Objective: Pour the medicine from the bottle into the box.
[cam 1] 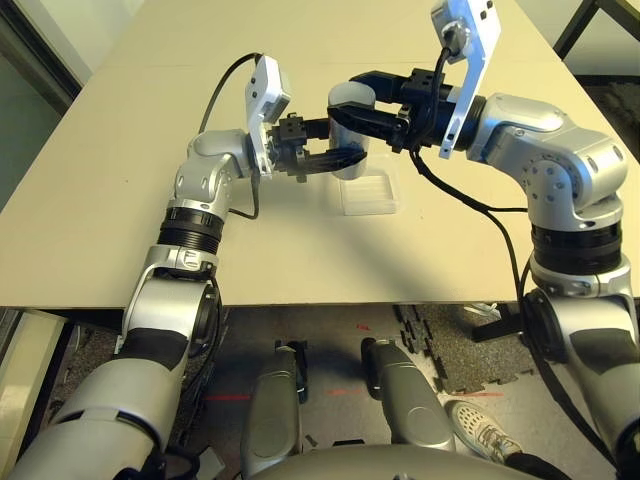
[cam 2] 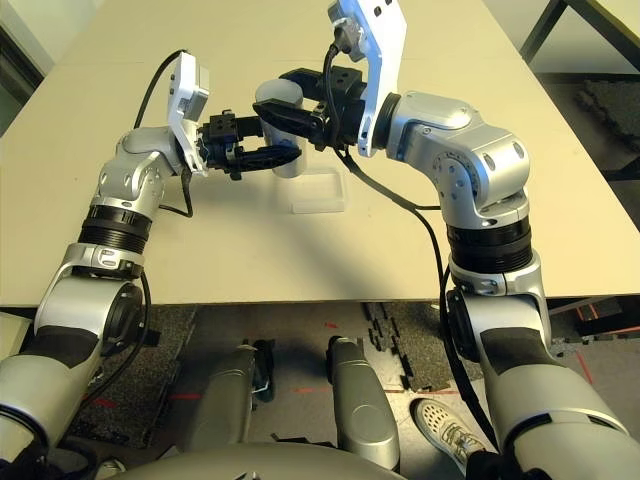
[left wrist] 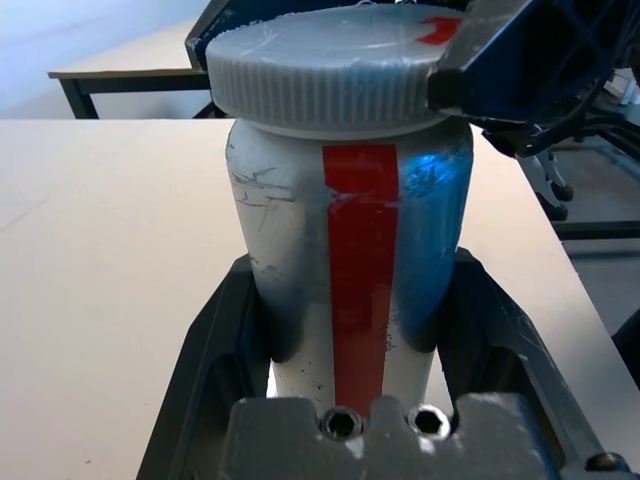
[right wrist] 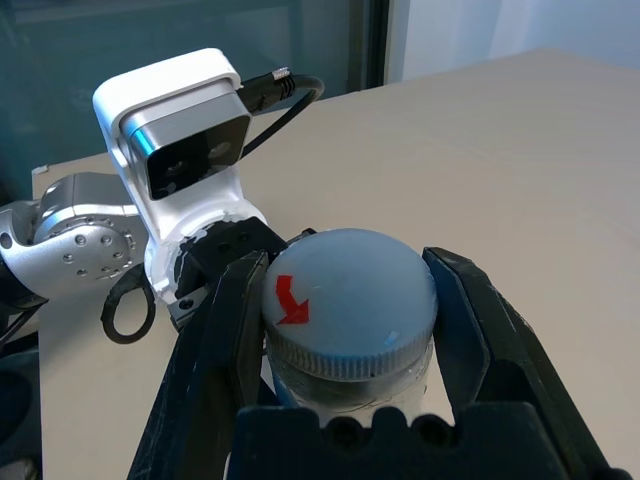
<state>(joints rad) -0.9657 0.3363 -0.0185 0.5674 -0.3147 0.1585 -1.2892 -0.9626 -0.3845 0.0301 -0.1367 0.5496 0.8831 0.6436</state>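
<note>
A: Left eye view, upper centre: bottle upright, held above the table, cap on top.
B: Who's got it?
A: Both. Left gripper comes in from frame left, fingers clamped on the bottle body. Right gripper comes in from frame right, higher up, fingers closed round the cap.
B: Confirm from the wrists?
A: Left wrist view: bottle fills the centre, red stripe down its front, one black finger on each side of the lower body, touching. Cap at top centre, ribbed edge, with a right-hand finger pressed on its upper-right edge.
B: Right wrist?
A: Cap lower centre, red arrow on top, a finger tight on either flank. Left arm's wrist camera sits upper left of it.
B: Cap seated?
A: Looks seated on the neck, can't tell how tight.
B: Box?
A: Clear tray on the table, centre of frame, just below and slightly right of the bottle in the picture. Not touched by either gripper.
B: Pill?
A: Can't see it. Bottle wall is opaque, and tray contents are too small to make out.
B: Anything else?
A: Black cables run off both wrists; a shoe at lower right, on the floor.
</note>
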